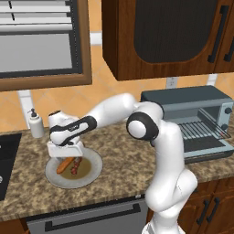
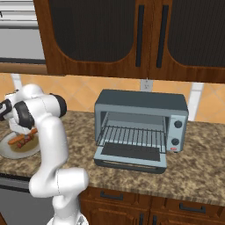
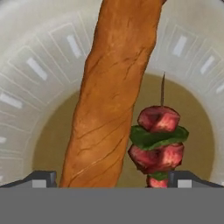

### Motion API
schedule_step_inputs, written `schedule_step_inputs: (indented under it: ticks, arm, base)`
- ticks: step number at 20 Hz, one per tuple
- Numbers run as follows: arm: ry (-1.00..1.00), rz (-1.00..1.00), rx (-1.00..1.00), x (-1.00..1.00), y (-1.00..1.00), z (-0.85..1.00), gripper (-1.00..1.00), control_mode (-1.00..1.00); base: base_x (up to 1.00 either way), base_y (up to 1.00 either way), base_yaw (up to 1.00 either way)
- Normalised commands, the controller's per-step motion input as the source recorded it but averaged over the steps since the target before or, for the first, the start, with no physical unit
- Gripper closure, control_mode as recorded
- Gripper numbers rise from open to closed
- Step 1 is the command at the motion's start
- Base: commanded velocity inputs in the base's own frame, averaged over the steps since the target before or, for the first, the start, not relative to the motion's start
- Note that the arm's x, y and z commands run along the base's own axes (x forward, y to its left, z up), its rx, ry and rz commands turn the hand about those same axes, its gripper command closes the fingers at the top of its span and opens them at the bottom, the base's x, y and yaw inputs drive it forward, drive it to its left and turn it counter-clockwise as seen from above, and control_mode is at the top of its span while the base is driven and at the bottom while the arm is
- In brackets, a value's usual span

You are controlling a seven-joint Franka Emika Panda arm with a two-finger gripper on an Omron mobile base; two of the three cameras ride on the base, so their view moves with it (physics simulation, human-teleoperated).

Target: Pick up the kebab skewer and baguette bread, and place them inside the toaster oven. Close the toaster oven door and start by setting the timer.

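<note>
The baguette bread [image 3: 109,100] and the kebab skewer [image 3: 158,142] lie side by side on a grey plate [image 3: 35,52]. In the hand view the skewer's red and green chunks are to the right of the long orange-brown loaf. My gripper [image 3: 114,177] hangs open just above them, straddling both, and its fingertips [image 3: 41,177] touch nothing. From the base, the gripper [image 1: 66,153] sits low over the plate [image 1: 55,178], with the baguette [image 1: 64,165] and skewer [image 1: 76,168] beneath it. The toaster oven [image 2: 140,110] stands to the right, its door [image 2: 132,157] dropped open and the wire rack showing.
A white soap dispenser [image 1: 35,123] stands on the counter behind the plate. A dark cooktop edge [image 1: 7,160] lies to the left. Wooden cabinets [image 2: 132,35] hang above the oven. Two knobs [image 2: 177,132] sit on the oven's right side.
</note>
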Motion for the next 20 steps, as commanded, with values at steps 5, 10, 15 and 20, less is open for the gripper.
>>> schedule_step_inputs:
  ticks: [5,10,15,20]
  arm:
    - [0.00,0.00,0.01,-0.23,-0.33,-0.06,-1.00,-1.00]
    - [-0.01,0.02,0.04,-0.08,-0.40,-0.22,-1.00,-1.00]
    - [-0.10,0.07,0.03,-0.01,-0.24,-0.41,-1.00,-1.00]
    - [-0.08,0.15,0.05,0.00,-0.27,-0.37,-1.00,-1.00]
  base:
    - [0.00,0.00,0.00]
    - [0.00,0.00,0.00]
    - [0.00,0.00,0.00]
    - [0.00,0.00,0.00]
